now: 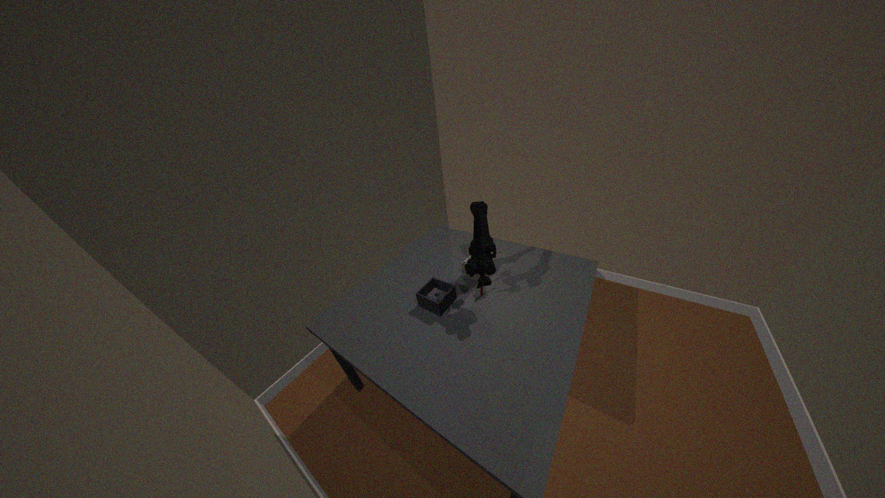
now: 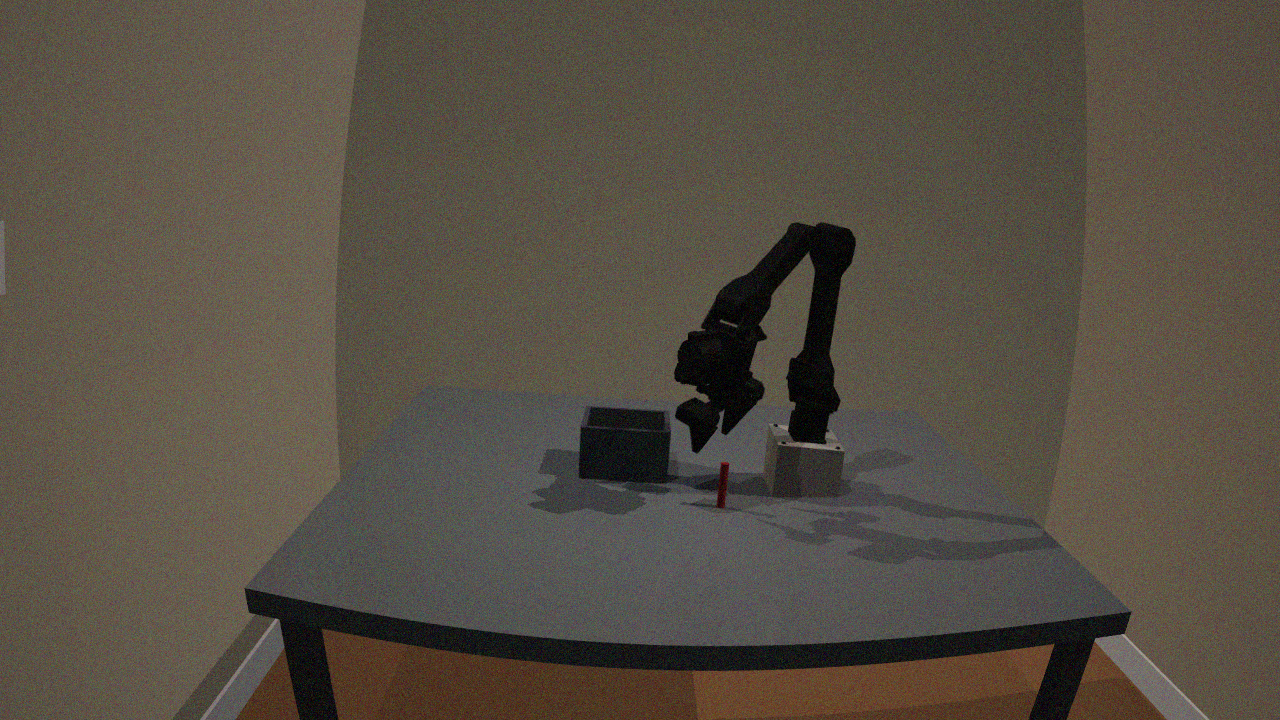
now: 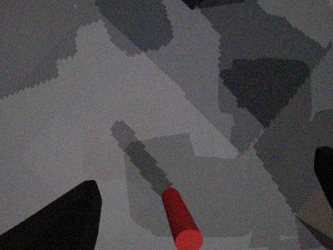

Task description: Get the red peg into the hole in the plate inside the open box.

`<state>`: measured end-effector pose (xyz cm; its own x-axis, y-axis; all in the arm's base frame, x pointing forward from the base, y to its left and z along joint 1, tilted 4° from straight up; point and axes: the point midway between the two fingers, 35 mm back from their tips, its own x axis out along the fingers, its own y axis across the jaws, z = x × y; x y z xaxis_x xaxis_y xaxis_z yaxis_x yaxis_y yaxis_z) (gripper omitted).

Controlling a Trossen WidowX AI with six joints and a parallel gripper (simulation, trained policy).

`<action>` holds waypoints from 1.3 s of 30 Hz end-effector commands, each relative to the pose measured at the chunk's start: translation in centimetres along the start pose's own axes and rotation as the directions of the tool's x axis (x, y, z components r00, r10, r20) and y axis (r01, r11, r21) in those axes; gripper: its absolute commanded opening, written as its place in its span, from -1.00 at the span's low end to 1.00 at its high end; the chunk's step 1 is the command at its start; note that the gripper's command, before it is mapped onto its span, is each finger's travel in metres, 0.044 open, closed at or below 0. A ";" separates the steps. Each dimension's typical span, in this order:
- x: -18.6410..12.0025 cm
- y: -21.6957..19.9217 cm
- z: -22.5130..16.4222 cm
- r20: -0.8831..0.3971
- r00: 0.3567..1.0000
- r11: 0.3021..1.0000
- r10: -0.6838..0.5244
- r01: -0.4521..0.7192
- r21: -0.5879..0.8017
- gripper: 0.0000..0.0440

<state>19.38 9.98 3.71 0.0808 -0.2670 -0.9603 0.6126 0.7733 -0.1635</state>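
Note:
The red peg [image 1: 482, 290] [image 2: 722, 485] [image 3: 178, 212] stands upright on the table, outside the box. My gripper [image 2: 710, 441] [image 3: 209, 177] is open and empty, its fingers pointing down above the peg. In the wrist view the peg shows low in the picture, between the two wide-apart black fingers. In the top view the arm's dark shape hides the finger gap. The dark open box [image 1: 426, 302] [image 2: 623, 454] stands to the left of the peg. The top view shows a lighter plate with a small dark hole at its bottom; the exterior view does not show the bottom.
The arm's pale base block [image 2: 802, 471] stands to the right of the peg, behind it in the exterior view. The grey table [image 1: 495, 371] [image 2: 501, 564] bears the box, peg and base. Shadows of the arm fall across it.

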 end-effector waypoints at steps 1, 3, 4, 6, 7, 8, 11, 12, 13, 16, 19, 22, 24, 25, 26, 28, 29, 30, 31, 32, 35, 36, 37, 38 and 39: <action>1.1 -0.2 -0.6 -0.022 1.000 0.999 -0.014 0.014 0.034 0.91; 1.9 -0.1 -1.0 -0.031 0.999 0.998 -0.010 0.012 0.057 0.91; 2.2 -0.1 -1.1 -0.034 0.999 0.998 -0.007 0.009 0.067 0.92; 3.0 0.0 -1.5 -0.039 0.999 0.996 0.003 0.001 0.087 0.92; 3.4 0.1 -1.7 -0.041 0.999 0.995 0.009 -0.005 0.096 0.93; 3.8 0.2 -1.8 -0.042 0.999 0.994 0.016 -0.011 0.105 0.93; 4.8 0.5 -2.3 -0.046 0.998 0.991 0.038 -0.032 0.129 0.95; 5.2 0.6 -2.5 -0.047 0.998 0.990 0.045 -0.038 0.137 0.95; 5.4 0.7 -2.6 -0.047 0.998 0.989 0.052 -0.045 0.144 0.95; 6.2 0.9 -3.1 -0.052 0.996 0.985 0.068 -0.059 0.163 0.94; 6.8 0.9 -3.7 -0.063 0.995 0.982 0.073 -0.061 0.179 0.76; 7.2 0.7 -4.1 -0.081 0.994 0.979 0.071 -0.054 0.197 0.45; 7.2 0.8 -4.3 -0.096 0.993 0.977 0.071 -0.050 0.206 0.22; 7.2 0.8 -4.3 -0.104 0.992 0.977 0.072 -0.049 0.207 0.10; 7.2 0.9 -4.3 -0.112 0.991 0.977 0.073 -0.049 0.209 -0.02; 7.1 1.0 -4.4 -0.129 0.989 0.977 0.076 -0.048 0.210 -0.26; 7.1 1.0 -4.4 -0.137 0.988 0.977 0.077 -0.047 0.210 -0.38; 7.1 1.1 -4.4 -0.145 0.986 0.977 0.076 -0.045 0.210 -0.50; 7.1 1.1 -4.4 -0.153 0.985 0.977 0.076 -0.043 0.210 -0.62; 7.1 1.1 -4.4 -0.161 0.984 0.977 0.075 -0.040 0.211 -0.74; 6.8 1.2 -4.0 -0.163 0.983 0.977 0.078 -0.043 0.210 -0.99; 6.6 1.4 -3.7 -0.151 0.985 0.977 0.084 -0.051 0.207 -1.00; 6.4 1.5 -3.3 -0.138 0.986 0.977 0.088 -0.059 0.204 -1.00; 6.1 1.6 -3.0 -0.127 0.988 0.978 0.091 -0.064 0.199 -1.00; 5.8 1.6 -2.8 -0.117 0.989 0.979 0.092 -0.068 0.193 -1.00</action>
<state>17.94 11.23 -3.48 0.0170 -0.1226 -0.9923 0.7522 0.6554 -0.0681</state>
